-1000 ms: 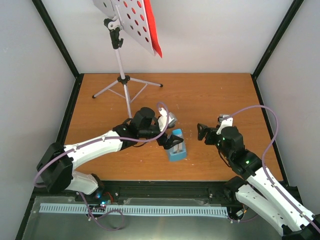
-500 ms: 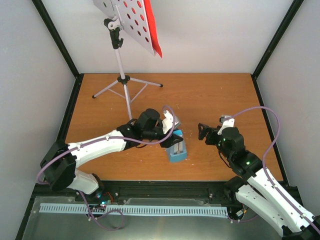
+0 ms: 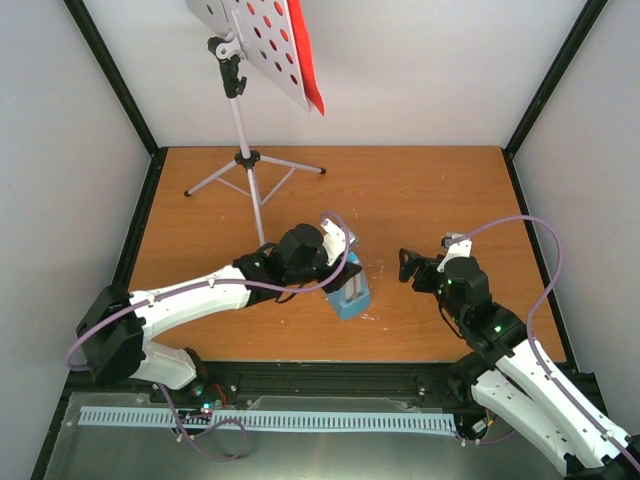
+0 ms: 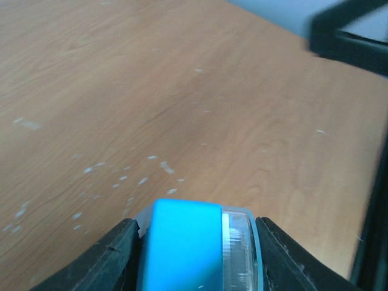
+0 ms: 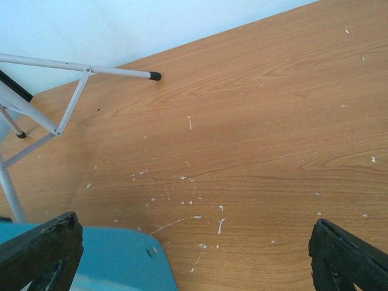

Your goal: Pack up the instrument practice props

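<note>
My left gripper [image 3: 346, 281] is shut on the small blue metronome [image 3: 351, 293] near the middle of the table. In the left wrist view the metronome [image 4: 185, 248] fills the gap, with both black fingers [image 4: 112, 260] pressed against its sides. My right gripper [image 3: 412, 267] hovers open just to the right of it, holding nothing. From the right wrist, a corner of the metronome [image 5: 115, 260] shows at lower left of my open right gripper [image 5: 194, 254]. The white hole-punched music stand [image 3: 262, 45] stands at the back left on silver tripod legs [image 3: 250, 175]. A red sheet [image 3: 308, 60] rests on it.
Black frame posts [image 3: 120, 85] and white walls close in the wooden table [image 3: 430, 190] on three sides. A black rail [image 3: 330, 375] runs along the near edge between the arm bases. The stand's tripod legs [image 5: 73, 97] spread across the back left.
My left gripper has gone from open to shut on the metronome, which now sits tilted and slightly shifted to the left. The right arm has hardly moved.
</note>
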{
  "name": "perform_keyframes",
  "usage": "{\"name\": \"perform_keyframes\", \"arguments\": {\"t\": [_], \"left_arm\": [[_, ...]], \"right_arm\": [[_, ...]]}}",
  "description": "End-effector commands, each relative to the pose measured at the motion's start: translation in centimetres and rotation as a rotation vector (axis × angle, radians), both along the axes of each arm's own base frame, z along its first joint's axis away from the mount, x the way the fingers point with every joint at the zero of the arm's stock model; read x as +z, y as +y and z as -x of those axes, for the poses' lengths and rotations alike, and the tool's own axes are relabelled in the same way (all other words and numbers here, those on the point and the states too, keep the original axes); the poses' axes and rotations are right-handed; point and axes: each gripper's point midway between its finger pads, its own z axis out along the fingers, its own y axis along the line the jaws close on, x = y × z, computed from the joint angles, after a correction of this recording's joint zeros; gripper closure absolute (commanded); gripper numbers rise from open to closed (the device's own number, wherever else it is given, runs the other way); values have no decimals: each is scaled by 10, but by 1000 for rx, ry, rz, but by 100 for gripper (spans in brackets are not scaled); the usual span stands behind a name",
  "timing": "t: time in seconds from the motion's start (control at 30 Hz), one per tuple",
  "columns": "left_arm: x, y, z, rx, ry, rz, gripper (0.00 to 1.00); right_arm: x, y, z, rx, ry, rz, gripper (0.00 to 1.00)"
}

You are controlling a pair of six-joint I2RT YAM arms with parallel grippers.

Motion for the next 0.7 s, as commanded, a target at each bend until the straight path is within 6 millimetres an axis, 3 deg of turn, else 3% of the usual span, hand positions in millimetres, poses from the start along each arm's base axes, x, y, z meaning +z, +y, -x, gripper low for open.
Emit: {"name": "perform_keyframes", "arguments": {"t": [0.0, 0.13, 0.23, 0.3, 0.67], "left_arm": [[-11, 51, -34, 401, 53, -90, 53], [-19, 48, -33, 470, 172, -48, 45], [-23, 42, -28, 459, 230, -13, 20], [-19, 39, -22, 432, 245, 13, 12], [-14, 15, 33, 181, 464, 177, 5]], "right_arm": [[-8, -8, 1, -38, 17, -2, 0], [-17, -6, 1, -44, 48, -16, 0], [-20, -3, 1, -34, 62, -25, 0], [-22, -2, 1, -28, 69, -28, 0], [-31, -4, 3, -47, 90, -39, 0]]}}
